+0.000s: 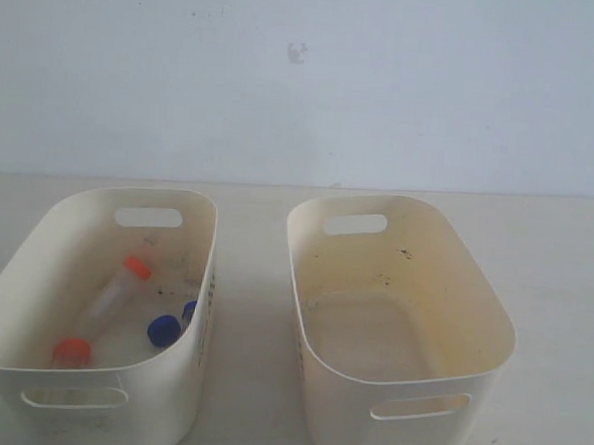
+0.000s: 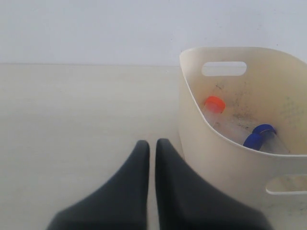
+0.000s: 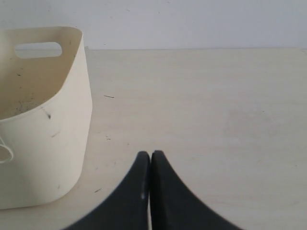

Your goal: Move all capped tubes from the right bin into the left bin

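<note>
The pale table (image 1: 245, 359) holds two cream tubs side by side, a little apart. The right bin (image 1: 453, 281), yellowish inside, looks empty from here: its floor is bare apart from a few dark specks on the far wall, and the right wrist view shows no tube in the part of it that is visible. The left bin (image 1: 158, 395) has all the capped tubes (image 1: 114, 293) I can find, lying loose on its smudged floor. One with a red-orange cap (image 1: 136, 267) points toward the far end, and another red-orange cap (image 1: 71, 351) sits at the near wall. Two blue caps (image 1: 163, 330) lie close together by the right-hand wall.

Neither arm shows in the exterior view. The left gripper (image 2: 149, 143) hangs over bare table to the left of the left bin, its jaws nearly pressed together on nothing. The right gripper (image 3: 150, 154) sits out to the right of the right bin, jaws pressed together and also empty.

To my eye the job is done, with nothing left to carry over.
</note>
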